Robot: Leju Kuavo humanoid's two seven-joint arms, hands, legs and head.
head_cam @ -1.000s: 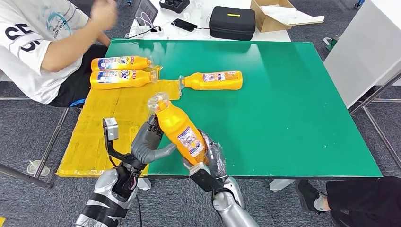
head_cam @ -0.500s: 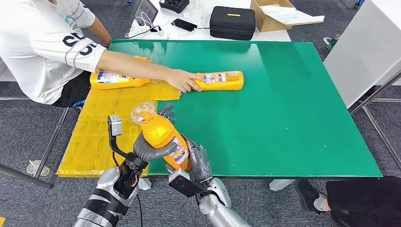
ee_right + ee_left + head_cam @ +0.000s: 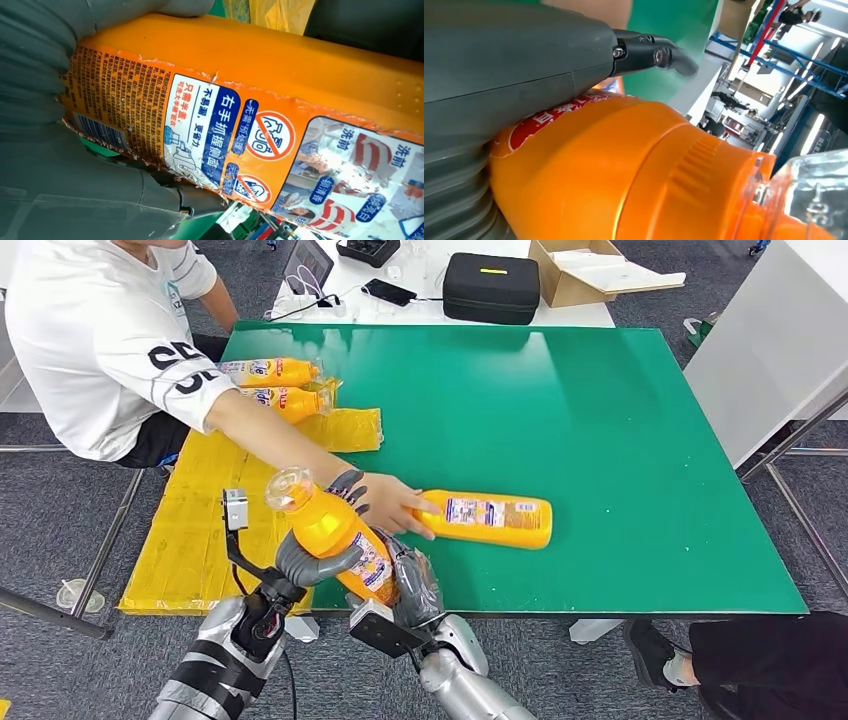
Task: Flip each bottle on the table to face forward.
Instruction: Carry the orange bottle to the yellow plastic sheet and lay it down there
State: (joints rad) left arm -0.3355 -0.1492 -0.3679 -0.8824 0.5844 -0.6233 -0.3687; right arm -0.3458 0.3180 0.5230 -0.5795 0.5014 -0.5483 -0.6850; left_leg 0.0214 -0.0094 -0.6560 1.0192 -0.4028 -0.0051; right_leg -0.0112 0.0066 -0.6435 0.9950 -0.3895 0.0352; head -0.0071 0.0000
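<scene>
One bottle (image 3: 495, 519) lies on the table (image 3: 640, 440) mid-front; two bottles (image 3: 285, 385) far left

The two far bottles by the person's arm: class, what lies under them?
The two far bottles lie on yellow sheeting over the green table. The person's arm covers their bases.

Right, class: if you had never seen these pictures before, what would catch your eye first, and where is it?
First, the orange bottle held tilted above the table's near edge, gripped by the left hand and right hand together. Next, a person's hand rests on a second bottle lying flat on the green table. Two more bottles lie at the far left by the yellow cardboard.
</scene>
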